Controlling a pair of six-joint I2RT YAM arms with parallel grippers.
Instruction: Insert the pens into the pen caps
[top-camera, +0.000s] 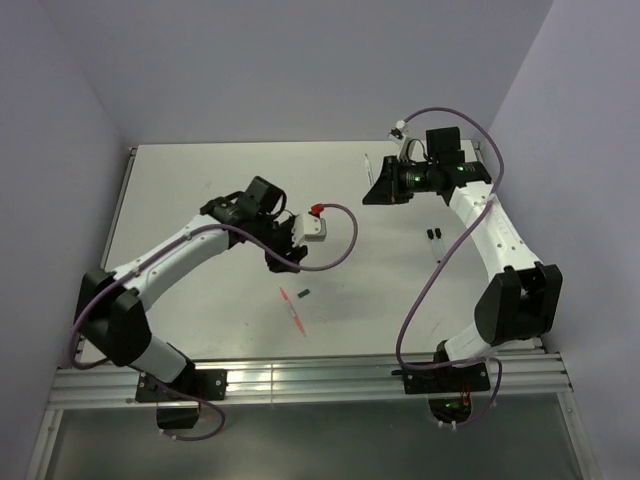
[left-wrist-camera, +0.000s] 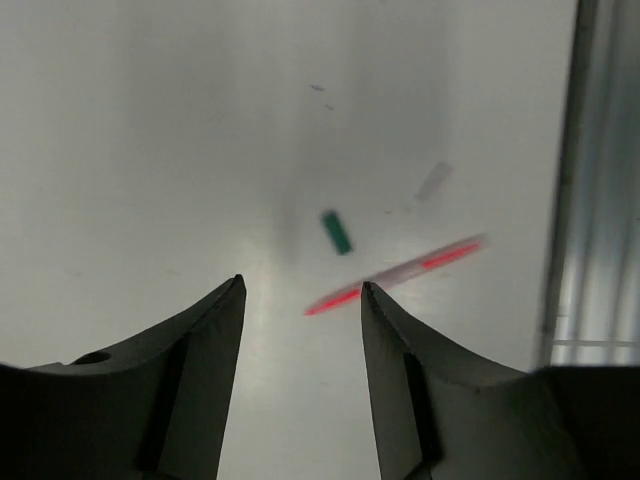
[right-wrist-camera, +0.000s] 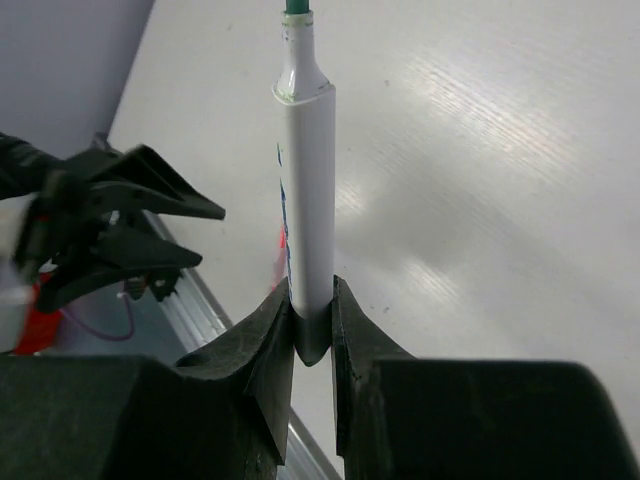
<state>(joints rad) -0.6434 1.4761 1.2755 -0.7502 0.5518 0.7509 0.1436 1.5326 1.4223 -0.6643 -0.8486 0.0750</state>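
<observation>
Legible text: none. One item bears marking: white pen (right-wrist-camera: 306, 180), small blue print (right-wrist-camera: 284, 215) along the barrel's lower left edge, seen edge-on, unreadable.

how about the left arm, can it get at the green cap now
Probably yes: the left gripper hangs open, the green cap lies just ahead with nothing over it, only the red pen close beside.

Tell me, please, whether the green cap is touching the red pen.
Apart. The left wrist view shows a plain gap between the green cap and the red pen, which lies just below it.
</observation>
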